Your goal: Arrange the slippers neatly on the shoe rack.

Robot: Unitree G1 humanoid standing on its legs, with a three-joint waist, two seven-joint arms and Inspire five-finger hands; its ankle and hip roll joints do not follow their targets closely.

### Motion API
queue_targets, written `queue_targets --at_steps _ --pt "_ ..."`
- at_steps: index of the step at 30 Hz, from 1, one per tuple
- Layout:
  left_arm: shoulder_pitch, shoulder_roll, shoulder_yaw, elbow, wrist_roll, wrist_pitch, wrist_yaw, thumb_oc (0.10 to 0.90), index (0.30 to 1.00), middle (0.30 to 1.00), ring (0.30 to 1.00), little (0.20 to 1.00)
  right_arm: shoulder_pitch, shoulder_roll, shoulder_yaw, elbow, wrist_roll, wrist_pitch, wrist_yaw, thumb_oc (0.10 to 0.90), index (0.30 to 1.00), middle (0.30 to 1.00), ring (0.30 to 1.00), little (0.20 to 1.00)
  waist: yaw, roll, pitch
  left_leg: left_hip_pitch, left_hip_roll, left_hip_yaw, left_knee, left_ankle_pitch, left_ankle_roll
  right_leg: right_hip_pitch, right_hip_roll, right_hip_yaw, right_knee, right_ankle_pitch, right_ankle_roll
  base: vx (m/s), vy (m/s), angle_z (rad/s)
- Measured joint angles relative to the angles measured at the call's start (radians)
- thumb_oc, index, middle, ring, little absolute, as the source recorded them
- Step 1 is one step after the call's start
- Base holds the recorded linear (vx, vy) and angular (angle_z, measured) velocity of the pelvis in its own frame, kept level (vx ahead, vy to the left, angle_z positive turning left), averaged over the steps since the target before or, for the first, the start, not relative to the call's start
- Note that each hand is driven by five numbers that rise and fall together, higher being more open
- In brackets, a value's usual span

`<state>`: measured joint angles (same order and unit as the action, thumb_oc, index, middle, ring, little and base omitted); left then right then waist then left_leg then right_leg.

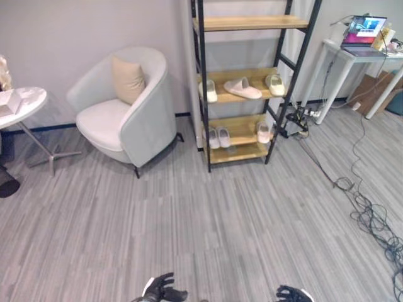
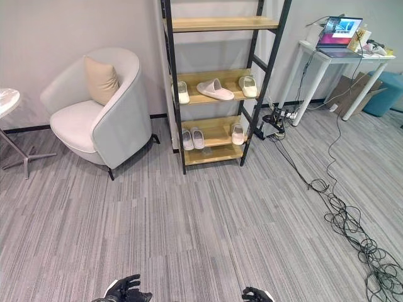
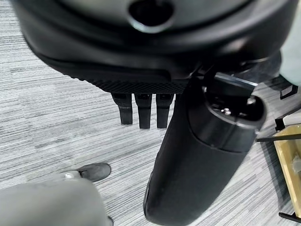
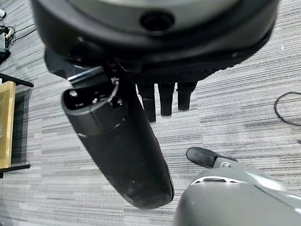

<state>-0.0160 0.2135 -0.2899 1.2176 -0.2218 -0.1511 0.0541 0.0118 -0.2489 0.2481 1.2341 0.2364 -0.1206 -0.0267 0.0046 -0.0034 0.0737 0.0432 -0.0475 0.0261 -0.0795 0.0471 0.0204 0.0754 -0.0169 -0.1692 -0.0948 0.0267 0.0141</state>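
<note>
From my remote station I see the shoe rack against the far wall, flanked by a white armchair and a white surface bearing a laptop, with cables trailing over the grey floor. The left eye view adds a round side table. Slippers lie on the rack's middle and lower shelves, well apart from the left robot hand and right robot hand, both low with fingers straight, holding nothing.

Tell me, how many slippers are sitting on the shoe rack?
6. Three slippers are on the middle shelf of the shoe rack; on the lower shelf a pair stands left and one slipper right. More may be hidden.
</note>
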Motion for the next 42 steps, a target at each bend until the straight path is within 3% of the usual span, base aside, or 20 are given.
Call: queue_targets --at_steps 24,28,34,36,39,42 --pt "-0.015 0.001 -0.031 0.033 0.042 0.02 0.001 0.8 0.9 0.9 0.9 0.9 -0.012 0.007 -0.006 0.022 0.001 0.016 0.0 0.8 0.9 0.9 0.9 0.9 -0.005 0.011 0.011 0.011 0.02 0.021 0.009 -0.003 -0.001 0.006 0.02 0.02 0.0 -0.005 -0.014 0.0 -0.04 -0.02" --pt "-0.023 0.003 -0.029 0.034 0.041 0.02 0.004 0.8 0.9 0.9 0.9 0.9 -0.012 0.01 -0.007 0.029 0.009 0.014 0.0 0.8 0.9 0.9 0.9 0.9 -0.009 0.006 0.028 -0.015 0.033 0.021 0.058 -0.032 -0.043 0.004 0.032 0.026 0.0 -0.015 -0.036 0.02 -0.111 -0.01" --pt "-0.067 0.019 -0.018 0.043 0.033 0.02 0.007 0.8 0.9 0.9 0.9 0.9 -0.03 0.01 -0.008 0.029 0.062 0.015 -0.001 0.8 0.9 0.9 0.9 0.9 -0.008 -0.04 0.089 -0.119 0.033 0.013 0.272 -0.064 -0.085 0.02 0.007 0.038 0.0 -0.007 -0.089 0.13 -0.038 -0.08" --pt "-0.081 0.013 -0.021 0.051 0.033 0.019 0.007 0.8 0.9 0.9 0.9 0.9 -0.026 0.007 -0.008 0.03 0.068 0.016 -0.002 0.8 0.9 0.9 0.9 0.9 -0.025 -0.04 0.091 -0.138 0.061 0.011 0.258 -0.063 -0.086 0.024 0.005 0.038 0.0 -0.021 -0.081 0.2 0.009 0.1" --pt "-0.105 -0.002 -0.024 0.062 0.032 0.019 0.006 0.8 0.9 0.9 0.9 0.9 -0.033 0.006 -0.015 0.031 0.082 0.017 -0.004 0.8 0.9 0.9 0.9 0.9 -0.026 -0.046 0.1 -0.188 0.055 -0.027 0.173 -0.037 -0.12 0.023 -0.018 0.049 0.0 -0.031 -0.074 0.21 0.032 0.02" --pt "-0.131 -0.011 -0.018 0.054 0.028 0.012 0.005 0.8 0.9 0.9 0.9 0.9 -0.083 0.003 -0.024 0.033 0.095 0.017 -0.008 0.8 0.9 0.9 0.9 0.9 -0.004 -0.028 0.119 -0.236 0.049 -0.031 0.078 0.034 -0.137 0.026 -0.036 0.103 0.0 -0.048 -0.046 0.24 0.087 -0.52"
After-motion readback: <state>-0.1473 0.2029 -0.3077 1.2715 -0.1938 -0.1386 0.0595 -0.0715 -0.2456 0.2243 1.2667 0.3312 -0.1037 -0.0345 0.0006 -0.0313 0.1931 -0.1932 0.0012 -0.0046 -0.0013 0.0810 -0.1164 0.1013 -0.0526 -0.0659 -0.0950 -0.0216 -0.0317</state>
